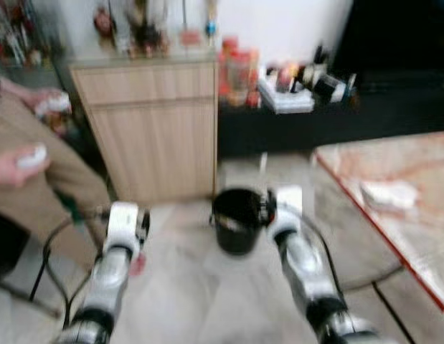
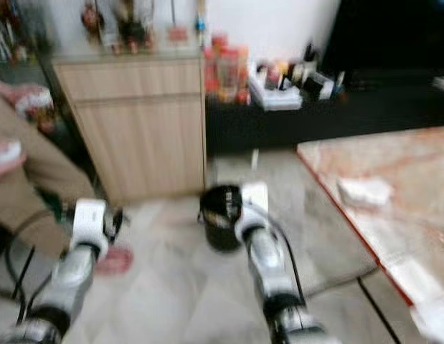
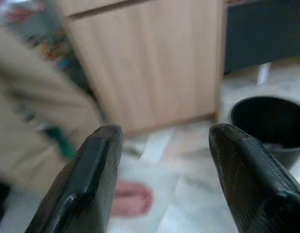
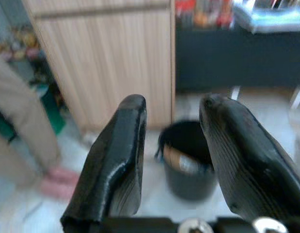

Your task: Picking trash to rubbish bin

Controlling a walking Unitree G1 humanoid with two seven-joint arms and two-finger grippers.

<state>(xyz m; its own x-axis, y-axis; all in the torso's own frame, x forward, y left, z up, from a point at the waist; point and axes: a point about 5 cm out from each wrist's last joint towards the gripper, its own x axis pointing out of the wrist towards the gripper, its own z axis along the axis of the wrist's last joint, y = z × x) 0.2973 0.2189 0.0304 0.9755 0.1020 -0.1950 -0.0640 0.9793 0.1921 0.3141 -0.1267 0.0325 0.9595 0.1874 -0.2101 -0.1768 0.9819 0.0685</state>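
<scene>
Rubbish bin (image 1: 237, 221), a black bucket, stands on the pale tiled floor (image 1: 186, 287) just ahead of the right gripper (image 4: 171, 145) and off to the right of the left gripper (image 3: 162, 160); the right wrist view shows a piece of trash (image 4: 181, 162) lying inside it. Beyond both grippers is a light wooden cabinet (image 1: 153, 125), and beyond the right gripper a dark low shelf (image 1: 329, 122) crowded with small items. To the right of the right gripper lies a marble-patterned table (image 1: 401, 215) with a white crumpled thing (image 1: 388, 193) on it. Left of the left gripper is a person in beige (image 1: 42, 172), one hand (image 1: 17, 165) holding something white. Both grippers are held up with fingers apart and nothing between them. A pink slipper (image 3: 132, 198) lies on the floor just past the left gripper.
</scene>
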